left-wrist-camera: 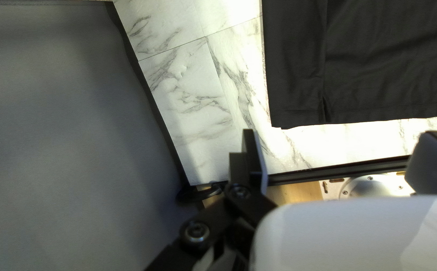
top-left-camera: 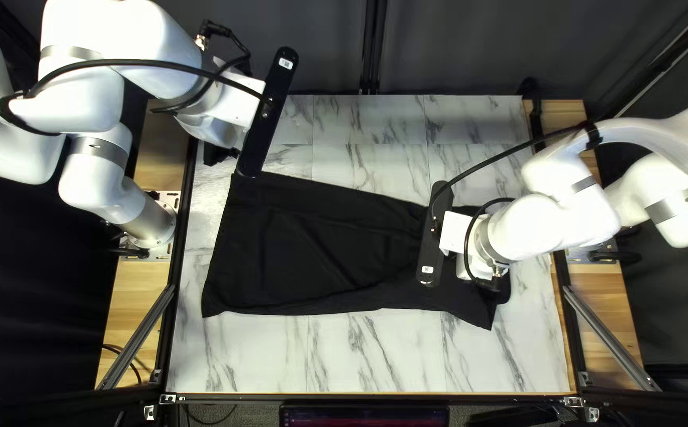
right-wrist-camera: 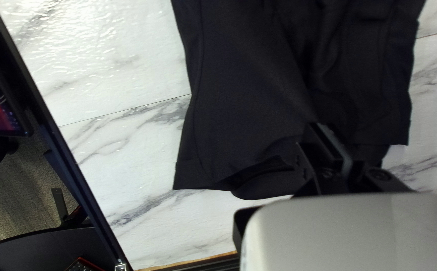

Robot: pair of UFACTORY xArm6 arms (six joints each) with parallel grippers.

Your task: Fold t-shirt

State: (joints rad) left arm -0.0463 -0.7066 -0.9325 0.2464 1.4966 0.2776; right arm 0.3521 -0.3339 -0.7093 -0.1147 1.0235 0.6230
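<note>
The black t-shirt (top-left-camera: 320, 245) lies lengthwise on the table, its wide hem towards the left of the top left view and its sleeve end partly under my right arm. My left gripper (top-left-camera: 219, 152) is raised beside the hem's far corner. In the left wrist view that gripper (left-wrist-camera: 339, 133) stands open, with the shirt (left-wrist-camera: 379, 60) ahead and nothing between its fingers. My right gripper (top-left-camera: 491, 283) is mostly hidden by its arm. The right wrist view shows the gripper (right-wrist-camera: 324, 135) shut over the creased shirt (right-wrist-camera: 248, 100); whether cloth is pinched there is hidden.
The marble-patterned table (top-left-camera: 375, 352) shows on the near and far sides of the shirt. A dark curtain (top-left-camera: 454, 47) hangs behind its far edge. Metal rails (top-left-camera: 608, 336) flank the near corners, and a monitor (top-left-camera: 363, 415) sits past the near edge.
</note>
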